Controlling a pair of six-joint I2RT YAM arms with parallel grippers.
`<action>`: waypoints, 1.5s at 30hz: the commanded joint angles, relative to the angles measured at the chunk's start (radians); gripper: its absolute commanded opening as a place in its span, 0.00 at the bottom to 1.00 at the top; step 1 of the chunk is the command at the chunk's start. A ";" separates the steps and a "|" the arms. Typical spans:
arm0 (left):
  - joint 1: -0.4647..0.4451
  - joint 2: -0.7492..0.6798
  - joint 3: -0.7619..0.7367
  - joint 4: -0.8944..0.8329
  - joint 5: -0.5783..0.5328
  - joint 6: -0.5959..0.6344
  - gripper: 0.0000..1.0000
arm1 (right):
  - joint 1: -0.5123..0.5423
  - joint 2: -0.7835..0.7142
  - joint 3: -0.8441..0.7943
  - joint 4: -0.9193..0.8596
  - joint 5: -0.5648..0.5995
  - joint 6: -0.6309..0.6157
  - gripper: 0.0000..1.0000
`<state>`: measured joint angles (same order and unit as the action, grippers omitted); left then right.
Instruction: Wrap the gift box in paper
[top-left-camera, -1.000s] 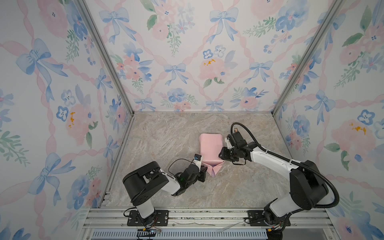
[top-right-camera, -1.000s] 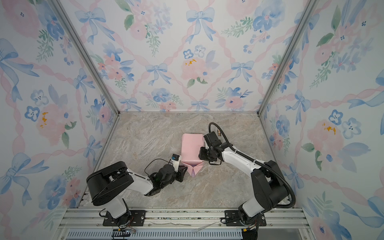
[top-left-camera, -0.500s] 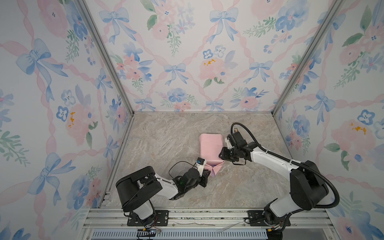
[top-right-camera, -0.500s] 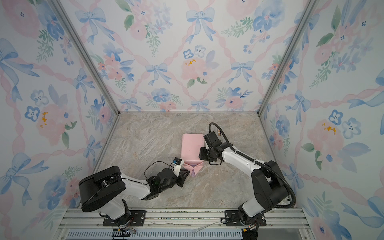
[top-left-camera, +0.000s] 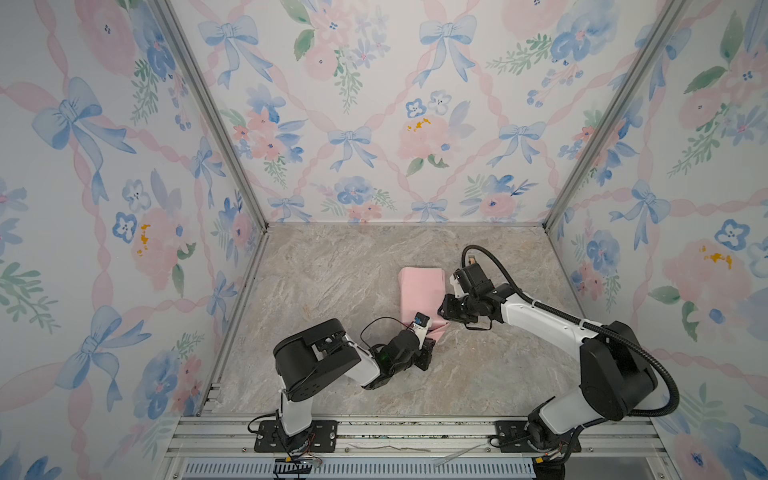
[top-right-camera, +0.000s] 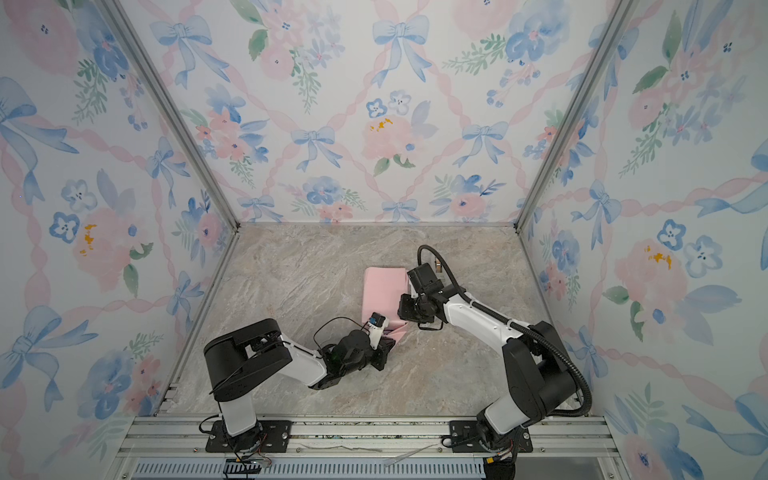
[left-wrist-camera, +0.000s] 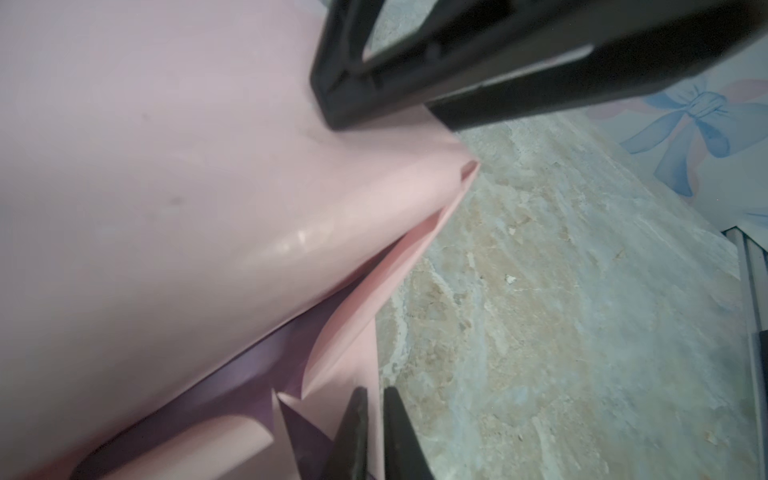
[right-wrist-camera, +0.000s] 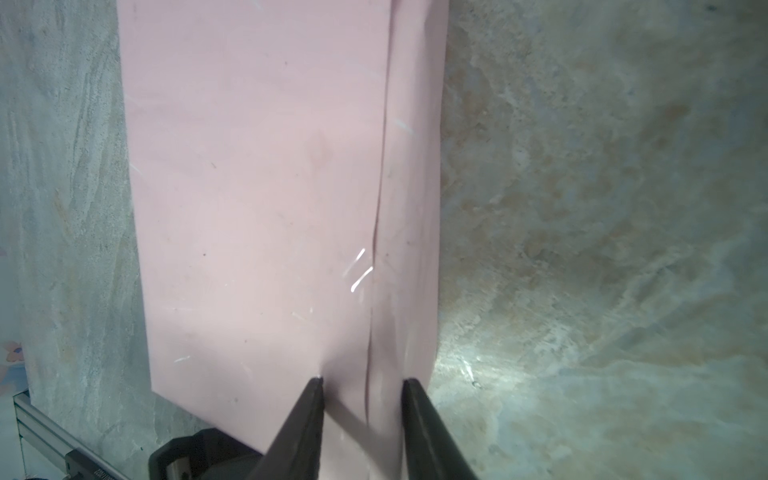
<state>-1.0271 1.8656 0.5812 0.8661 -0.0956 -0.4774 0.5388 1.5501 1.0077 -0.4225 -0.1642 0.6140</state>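
Note:
The paper (top-left-camera: 419, 291) (top-right-camera: 381, 291) lies pale pink side out as a folded bundle mid-table; the gift box is hidden, presumably inside. My left gripper (top-left-camera: 430, 343) (top-right-camera: 390, 341) is at the bundle's near end. In the left wrist view it (left-wrist-camera: 375, 391) is shut on a thin pink flap (left-wrist-camera: 345, 345), with the lilac inner face (left-wrist-camera: 249, 365) showing in the open fold. My right gripper (top-left-camera: 443, 310) (top-right-camera: 401, 311) is open. Its tips (right-wrist-camera: 361, 380) press on top of the paper (right-wrist-camera: 257, 187), one on each side of the overlap seam (right-wrist-camera: 380, 208).
The marble tabletop (top-left-camera: 332, 270) surrounds the bundle. Floral walls close in the left, back and right. An aluminium rail (top-left-camera: 415, 432) runs along the front. A small beige object (top-left-camera: 471, 261) sits behind the right arm's cable, mostly hidden.
My left gripper has closed onto the flap at the bundle's near end, and the left arm has shifted slightly. The right gripper stays pressed on the paper.

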 joint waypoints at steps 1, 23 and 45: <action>0.012 0.029 0.022 0.008 -0.001 0.020 0.12 | 0.010 -0.022 -0.019 -0.029 0.015 0.003 0.34; 0.077 0.102 0.024 0.091 -0.034 0.018 0.13 | 0.010 -0.032 -0.049 -0.022 0.017 0.004 0.33; 0.112 0.093 -0.046 0.125 -0.043 0.029 0.13 | 0.013 -0.042 -0.052 -0.027 0.029 0.003 0.33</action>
<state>-0.9260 1.9476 0.5583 1.0279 -0.1257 -0.4660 0.5396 1.5284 0.9806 -0.4072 -0.1608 0.6140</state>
